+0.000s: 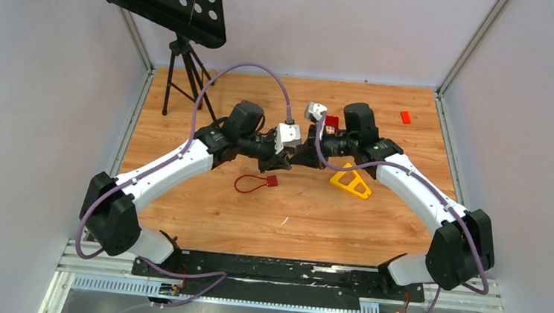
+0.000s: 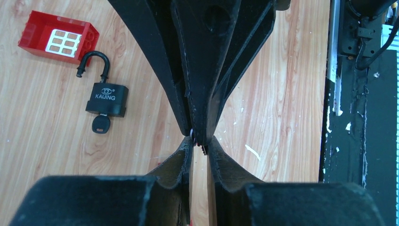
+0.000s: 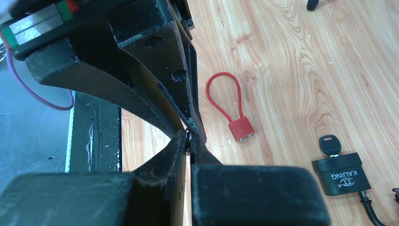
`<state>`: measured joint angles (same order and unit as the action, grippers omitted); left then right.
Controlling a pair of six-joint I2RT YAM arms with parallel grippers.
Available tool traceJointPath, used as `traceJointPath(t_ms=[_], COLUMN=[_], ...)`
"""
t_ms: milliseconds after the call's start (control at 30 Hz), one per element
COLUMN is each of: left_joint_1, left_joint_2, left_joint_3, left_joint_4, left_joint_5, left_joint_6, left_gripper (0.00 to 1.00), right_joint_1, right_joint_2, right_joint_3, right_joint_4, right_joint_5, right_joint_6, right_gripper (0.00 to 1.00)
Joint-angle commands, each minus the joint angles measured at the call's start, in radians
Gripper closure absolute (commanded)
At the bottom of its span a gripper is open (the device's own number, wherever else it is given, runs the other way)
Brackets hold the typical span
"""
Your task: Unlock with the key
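Note:
A black KAIJING padlock [image 2: 107, 100] [image 3: 339, 174] lies on the wooden table with its shackle [image 2: 94, 61] swung open. A black-headed key [image 2: 100, 125] [image 3: 330, 143] sits in its keyhole. Both grippers hover tip to tip off to the side of it, touching neither lock nor key. My right gripper [image 3: 189, 141] [image 1: 310, 155] is shut, with a small toothed metal piece [image 2: 203, 149] showing at its tips. My left gripper [image 2: 200, 143] [image 1: 289, 166] has its jaws a narrow slit apart, the tips meeting the right gripper's tips. In the top view the arms hide the padlock.
A red cable lock [image 3: 241, 128] [image 1: 257, 182] lies near the grippers. A red brick [image 2: 59, 36] sits just beyond the padlock. A yellow triangular piece [image 1: 352, 181], a small red block [image 1: 405, 116] and a tripod stand [image 1: 180, 67] are also on the table.

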<state>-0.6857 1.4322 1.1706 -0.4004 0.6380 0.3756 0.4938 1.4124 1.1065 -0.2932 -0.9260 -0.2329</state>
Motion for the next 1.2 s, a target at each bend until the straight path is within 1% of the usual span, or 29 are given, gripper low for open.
traceJointPath(t_ms=[0,67,567,633,667,700,733,767,933,1033,1167], left_joint_1=[-0.004,-0.003,-0.003,-0.003,-0.003,-0.003,-0.004,-0.004,-0.003,-0.003,-0.003], left_joint_2=[0.001,-0.002,-0.009,-0.014,-0.014,-0.015,-0.015,-0.012,0.000,0.012,0.021], left_joint_3=[0.055,0.055,0.052,0.051,0.051,0.050,0.050,0.051,0.050,0.049,0.047], left_joint_4=[0.022,0.020,0.000,-0.001,-0.002,-0.006,-0.009,-0.011,-0.017,-0.018,-0.014], left_joint_5=[0.040,0.039,0.032,0.029,0.029,0.029,0.030,0.032,0.042,0.050,0.055], left_joint_6=[-0.013,-0.010,0.019,0.023,0.025,0.029,0.032,0.033,0.033,0.027,0.015], left_gripper=[0.83,0.83,0.69,0.69,0.70,0.72,0.77,0.79,0.83,0.80,0.71], right_joint_1=[-0.006,-0.005,-0.006,-0.005,-0.005,-0.006,-0.006,-0.006,-0.006,-0.005,-0.006], right_joint_2=[-0.012,-0.004,0.040,0.042,0.043,0.043,0.043,0.044,0.043,0.041,0.040], right_joint_3=[0.026,0.030,0.062,0.064,0.064,0.064,0.065,0.065,0.067,0.067,0.067], right_joint_4=[0.026,0.013,-0.061,-0.067,-0.069,-0.070,-0.070,-0.070,-0.070,-0.067,-0.064], right_joint_5=[-0.008,-0.007,-0.019,-0.019,-0.020,-0.022,-0.023,-0.023,-0.027,-0.026,-0.025], right_joint_6=[-0.016,-0.031,-0.096,-0.101,-0.103,-0.102,-0.103,-0.103,-0.102,-0.098,-0.095], right_gripper=[1.00,1.00,1.00,1.00,1.00,1.00,1.00,1.00,1.00,1.00,1.00])
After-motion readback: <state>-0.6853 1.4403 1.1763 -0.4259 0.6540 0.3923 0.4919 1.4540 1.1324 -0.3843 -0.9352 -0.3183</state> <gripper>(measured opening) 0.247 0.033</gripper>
